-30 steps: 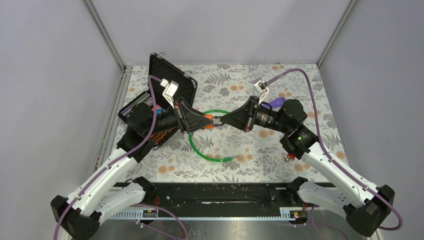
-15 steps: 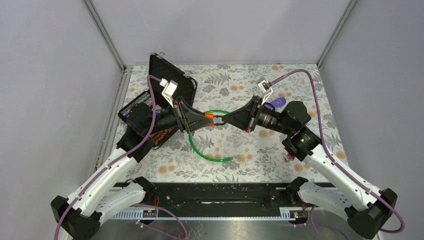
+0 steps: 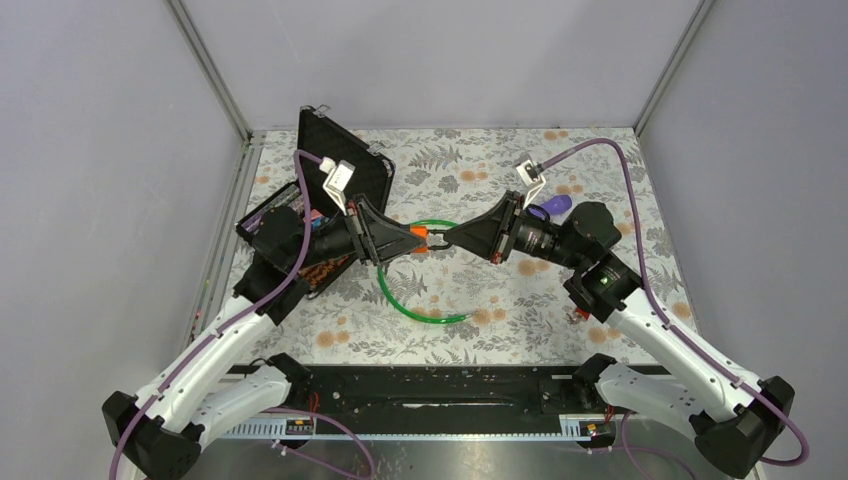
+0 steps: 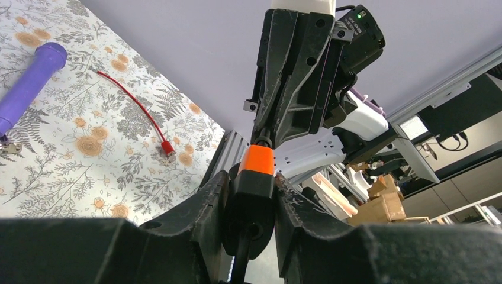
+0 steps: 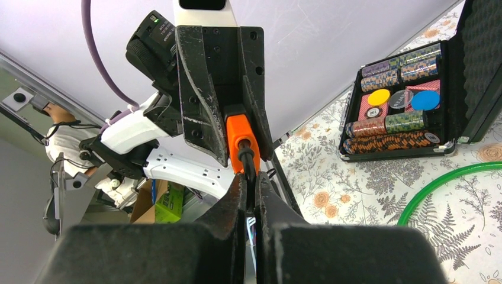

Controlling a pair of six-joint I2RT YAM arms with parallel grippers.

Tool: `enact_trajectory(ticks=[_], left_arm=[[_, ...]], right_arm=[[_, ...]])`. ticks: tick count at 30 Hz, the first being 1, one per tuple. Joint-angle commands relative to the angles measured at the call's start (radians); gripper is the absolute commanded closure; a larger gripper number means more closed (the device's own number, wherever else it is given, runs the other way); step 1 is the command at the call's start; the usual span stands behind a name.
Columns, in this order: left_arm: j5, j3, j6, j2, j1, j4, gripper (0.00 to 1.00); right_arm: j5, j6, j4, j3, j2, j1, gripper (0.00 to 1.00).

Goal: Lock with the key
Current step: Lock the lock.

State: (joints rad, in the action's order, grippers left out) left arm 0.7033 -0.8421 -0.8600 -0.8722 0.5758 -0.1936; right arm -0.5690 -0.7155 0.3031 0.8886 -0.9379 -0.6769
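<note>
The lock is a black body with an orange end and a dark U-shaped shackle. It hangs above the table centre, and my left gripper is shut on it. In the left wrist view the black body sits squeezed between both fingers, orange end pointing away. My right gripper meets it head-on, shut on the shackle. In the right wrist view the thin dark shackle runs from my closed right gripper into the orange end.
An open black case of poker chips lies behind the left arm at the table's left. A purple cylinder lies behind the right wrist. A thin red cable lies on the floral cloth near the right arm.
My right wrist has shifted slightly right and turned a little while holding the shackle. The left gripper's hold on the lock eased briefly and tightened again; the left arm stays put.
</note>
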Motion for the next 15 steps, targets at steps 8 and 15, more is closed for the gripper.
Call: enact_trajectory(ticks=[8,15], left_arm=[[0.067,-0.023,-0.143,-0.059,-0.002,-0.115,1.00],[0.063,-0.032,-0.109,-0.109,0.000,-0.084,1.00]], right_arm=[[0.051,0.005,0.147,0.021,-0.058,-0.032,1.00],[0.094,-0.013,0.170,0.061,-0.128,-0.105,1.00]])
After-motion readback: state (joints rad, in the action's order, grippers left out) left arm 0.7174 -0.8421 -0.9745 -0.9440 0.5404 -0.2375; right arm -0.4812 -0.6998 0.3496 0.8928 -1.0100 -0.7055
